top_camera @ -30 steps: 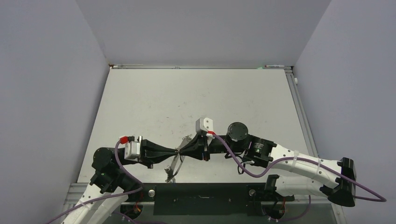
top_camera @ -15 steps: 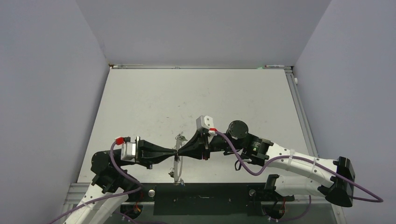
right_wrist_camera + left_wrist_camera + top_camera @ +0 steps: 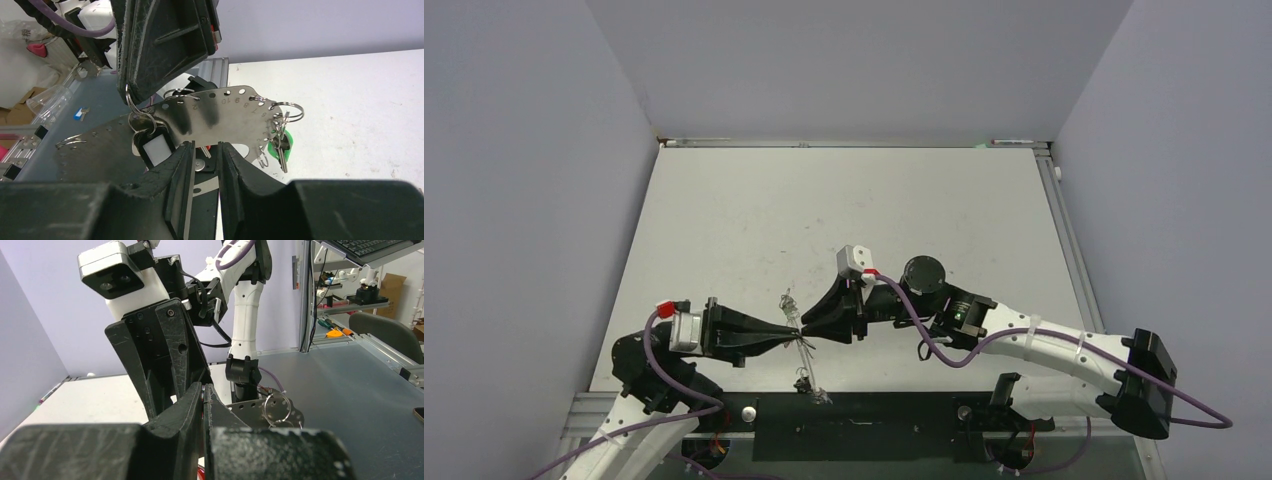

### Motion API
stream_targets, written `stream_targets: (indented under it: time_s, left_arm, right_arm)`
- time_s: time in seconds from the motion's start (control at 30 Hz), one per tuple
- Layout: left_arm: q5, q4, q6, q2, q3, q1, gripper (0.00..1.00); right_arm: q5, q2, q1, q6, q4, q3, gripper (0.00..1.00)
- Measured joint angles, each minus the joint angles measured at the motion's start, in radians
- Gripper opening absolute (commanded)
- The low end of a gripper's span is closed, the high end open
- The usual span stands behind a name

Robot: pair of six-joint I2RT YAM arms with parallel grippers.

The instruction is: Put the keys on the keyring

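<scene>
Two grippers, one hold: you have the left gripper (image 3: pixel 202 390) and the right gripper (image 3: pixel 205 147) tip to tip above the near edge of the table (image 3: pixel 844 200), with the keyring (image 3: pixel 220 112) standing between them.
Near end of the keyring: it reaches past the table edge, over the black base rail (image 3: pixel 874 412). Nothing props it there, so its weight hangs on the grip at mid-length.
Left gripper: its jaws are pressed fully together on the keyring's upper edge, right where a split ring (image 3: pixel 137 107) hangs. You cannot tell whether the pads pinch the band alone or the ring as well. This looks like the carrying hold, keeping the band off the table so the keys swing free.
Right gripper: its fingers stand a narrow slit apart, in front of the band's broad face, near its lower edge. The gap is wider than the thin metal, so it has hold of nothing.
Keys: a black key head with a white label (image 3: pixel 154 147) dangles just below the left gripper's tip. A green-tagged key (image 3: pixel 274 145) hangs from its own small ring at the far end.
Facing: the keyring is a flat grey band punched with numbered holes. It stands on edge with one broad face towards each gripper, so from above you see only a thin line.
Long axis: it runs near to far, roughly level in the right wrist view. The near end leans a little towards the right arm's side and the far end towards the left, over the table.
</scene>
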Motion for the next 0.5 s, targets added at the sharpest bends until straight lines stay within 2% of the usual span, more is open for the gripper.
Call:
stream_targets:
  time_s: [0.27,0.5]
  left_arm:
    - [0.001,0.014,-0.011,0.0,-0.005,0.002,0.0]
    - [0.0,0.014,-0.01,0.0,-0.007,0.01,0.0]
  right_arm:
    - [0.003,-0.004,-0.009,-0.028,-0.03,0.0,0.32]
    - [0.029,-0.106,-0.019,-0.103,-0.105,0.0,0.34]
